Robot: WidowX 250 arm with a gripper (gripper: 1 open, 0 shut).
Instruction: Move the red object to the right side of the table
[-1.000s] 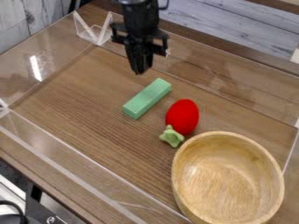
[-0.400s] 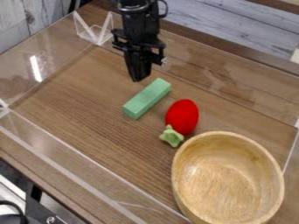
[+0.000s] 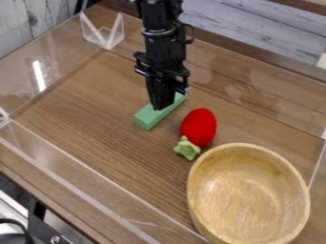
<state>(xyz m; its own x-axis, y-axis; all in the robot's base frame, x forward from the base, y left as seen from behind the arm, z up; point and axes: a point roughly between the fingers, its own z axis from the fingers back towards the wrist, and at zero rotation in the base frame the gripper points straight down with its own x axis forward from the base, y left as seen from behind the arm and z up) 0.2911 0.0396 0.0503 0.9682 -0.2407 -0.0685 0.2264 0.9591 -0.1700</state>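
Note:
The red object [image 3: 197,126], a strawberry-shaped toy with a green leafy cap [image 3: 189,147] at its near end, lies on the brown wood-grain table [image 3: 90,105] just behind the bowl. My gripper [image 3: 160,101] hangs from above with its black fingers pressed together, shut and holding nothing. Its tip is low over the middle of the light green block [image 3: 155,112], a short way left of the red object and apart from it.
A round wooden bowl [image 3: 249,197] sits at the near right, close to the red object. Low clear acrylic walls [image 3: 51,67] border the tabletop. A grey plank wall runs behind.
The gripper has moved toward the camera, slightly right and down, from behind the green block to just over its middle. The red object, block and bowl have not moved.

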